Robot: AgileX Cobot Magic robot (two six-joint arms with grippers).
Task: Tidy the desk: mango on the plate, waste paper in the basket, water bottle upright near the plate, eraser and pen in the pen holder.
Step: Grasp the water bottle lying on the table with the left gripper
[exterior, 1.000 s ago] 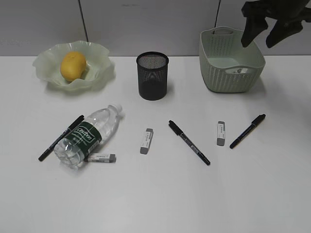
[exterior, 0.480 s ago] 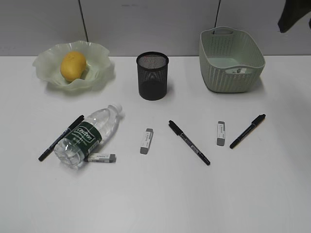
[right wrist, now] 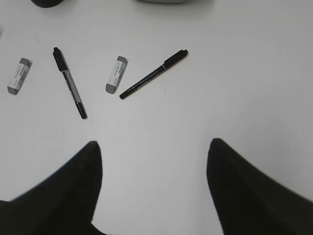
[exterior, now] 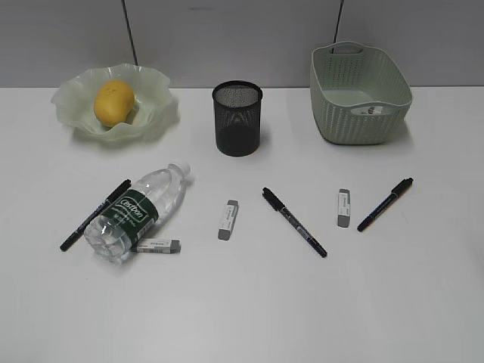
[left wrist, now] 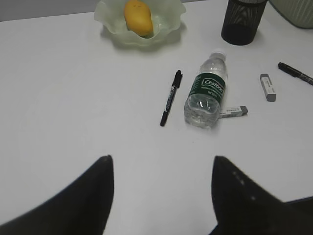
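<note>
The mango (exterior: pixel 113 102) lies in the plate (exterior: pixel 156 81) at the back left. In the basket (exterior: pixel 333 106) at the back right sits the waste paper (exterior: pixel 376 110). The water bottle (exterior: pixel 136 212) lies on its side, a pen (exterior: pixel 94 215) to its left and an eraser (exterior: pixel 159 246) at its base. Two more erasers (exterior: pixel 228 220) (exterior: pixel 344 208) and two pens (exterior: pixel 295 222) (exterior: pixel 386 204) lie mid-desk in front of the pen holder (exterior: pixel 237 119). My left gripper (left wrist: pixel 161 161) and right gripper (right wrist: pixel 154 147) both hang open and empty above bare desk, outside the exterior view.
A grey partition wall runs along the back edge of the desk (exterior: pixel 249 310). In the right wrist view two pens (right wrist: pixel 153 74) and two erasers (right wrist: pixel 116 74) lie ahead of the open fingers.
The right gripper, which hovered above the basket a second ago, has drawn away to the upper right and left the exterior view. Nothing on the desk has moved.
</note>
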